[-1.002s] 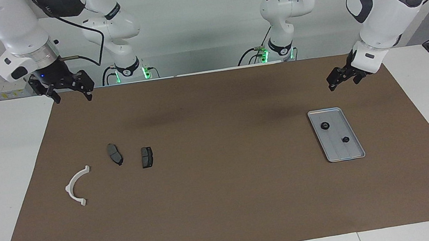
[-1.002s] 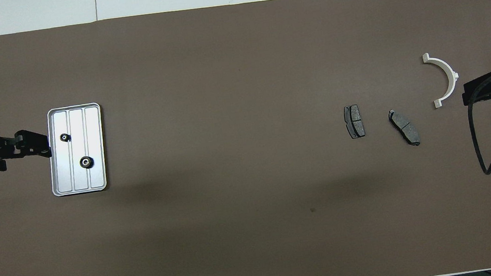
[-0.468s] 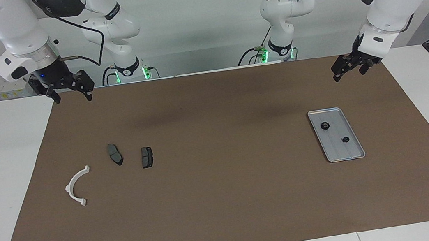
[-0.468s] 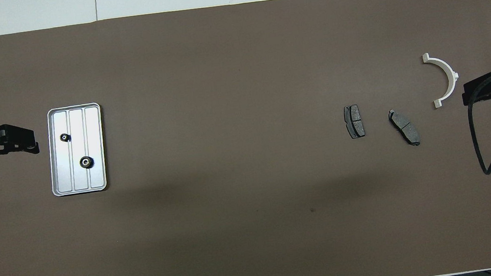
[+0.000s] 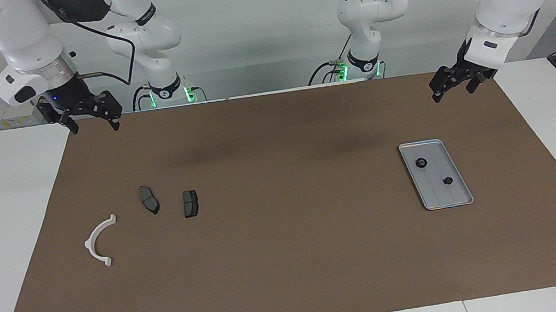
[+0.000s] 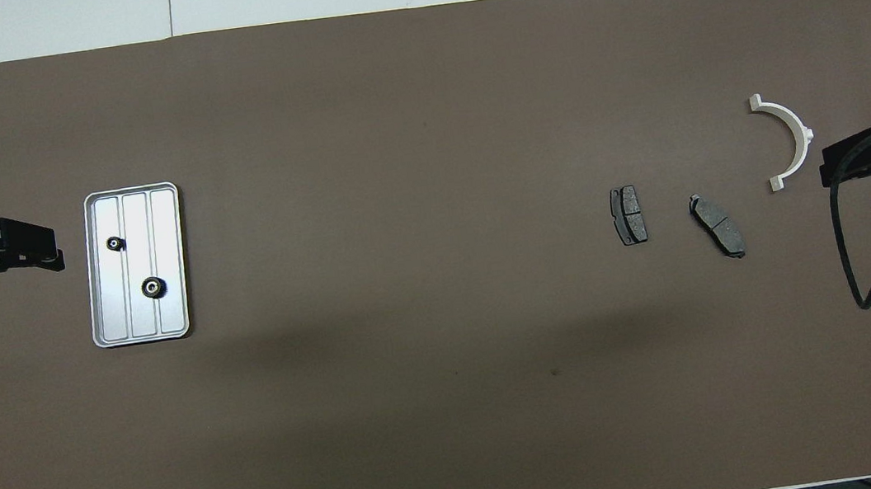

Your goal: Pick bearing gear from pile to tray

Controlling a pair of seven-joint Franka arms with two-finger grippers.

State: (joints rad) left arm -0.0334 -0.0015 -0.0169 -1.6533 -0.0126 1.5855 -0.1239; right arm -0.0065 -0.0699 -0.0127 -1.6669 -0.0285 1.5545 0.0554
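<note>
Two small black bearing gears [image 5: 421, 162] [image 5: 448, 180] lie inside the tray [image 5: 463, 198], right of centre in the facing view, long axis running up and down the frame. No gear shows among the pile at left of frame: only a white half-ring bracket [image 5: 97, 242] and two dark pads [image 5: 149, 200] [image 5: 190, 203], well apart from the tray. Left claw [image 5: 453, 82] hangs in the air at upper right, above the tray in the frame and clear of it, fingers spread, holding nothing. Right claw [image 5: 88, 114] hangs at upper left over the edge of the brown mat [image 5: 293, 272] on the tabletop, also spread and empty, waiting. Judgement: picking looks finished; if a gear remained, the right arm sits nearer the pile. Nothing stands between either claw and the parts.
</note>
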